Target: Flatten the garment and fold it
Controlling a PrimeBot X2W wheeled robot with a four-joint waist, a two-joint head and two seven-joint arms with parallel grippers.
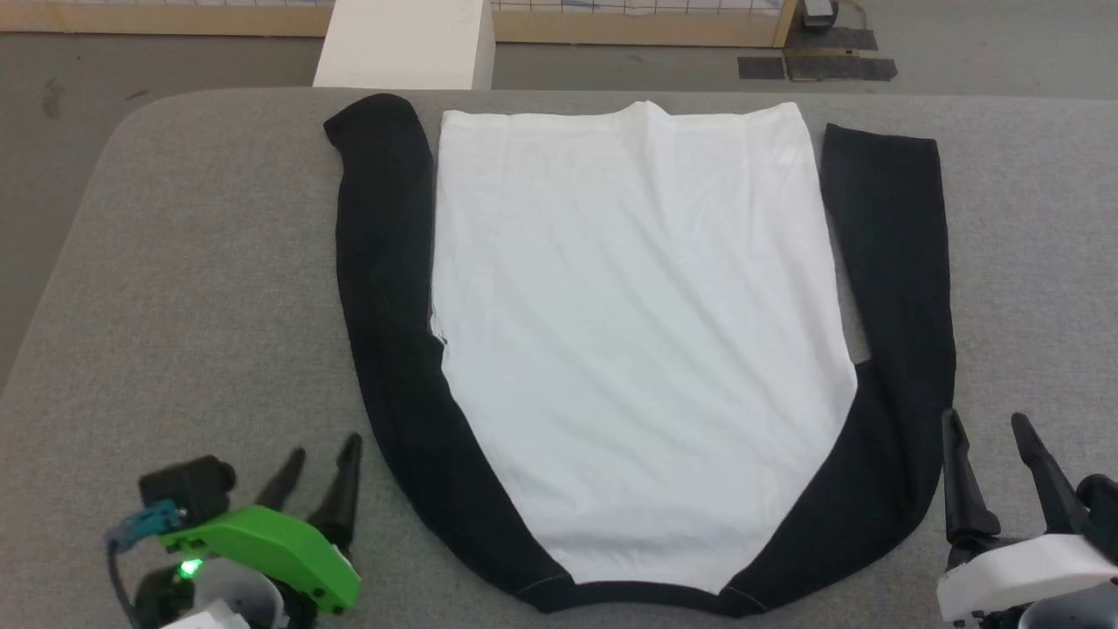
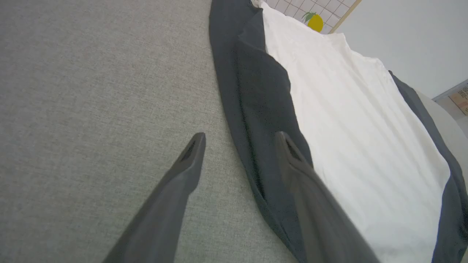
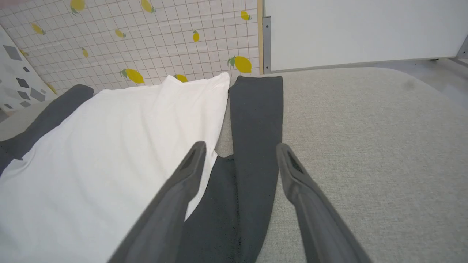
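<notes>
Across the grey table (image 1: 192,262), the raglan shirt (image 1: 638,332) is lying spread flat. Beside its collar end, the left gripper (image 1: 323,450) and right gripper (image 1: 987,424) are holding their fingers apart, gripping nothing. Flattening looks done, while folding is awaiting a start.

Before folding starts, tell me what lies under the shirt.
The shirt lies spread flat on the grey fabric tabletop, which shows on both sides of it. The patch beneath the cloth is covered, so anything thin there cannot be seen.
</notes>
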